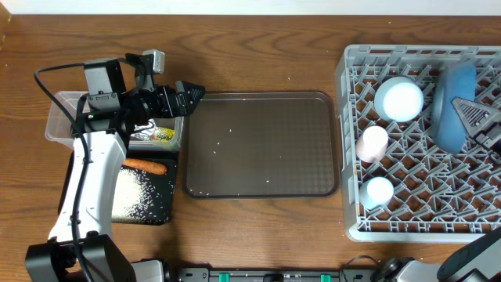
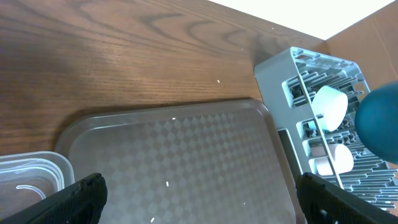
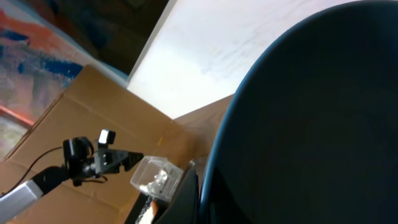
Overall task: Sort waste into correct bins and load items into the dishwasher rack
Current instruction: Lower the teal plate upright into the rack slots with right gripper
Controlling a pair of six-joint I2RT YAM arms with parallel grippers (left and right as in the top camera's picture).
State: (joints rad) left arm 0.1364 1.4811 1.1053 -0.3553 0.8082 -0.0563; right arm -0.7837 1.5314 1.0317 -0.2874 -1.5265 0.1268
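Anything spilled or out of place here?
Yes: a few loose white rice grains lie scattered on the brown rectangular serving tray, outside the shallow black rectangular tray holding the rest.

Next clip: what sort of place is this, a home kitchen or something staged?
Probably a staged lab bench, not a kitchen: a dishwasher rack and a brown serving tray sit directly on a wooden table, and cardboard panels seem to stand beyond its edges.

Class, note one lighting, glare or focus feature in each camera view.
Overhead: even light, all sharp, faint sheen on the rim of the brown tray. Left wrist: the blue plate at the right edge is an out-of-focus blob. Right wrist: that plate looms dark and shadowed against a bright white wall.
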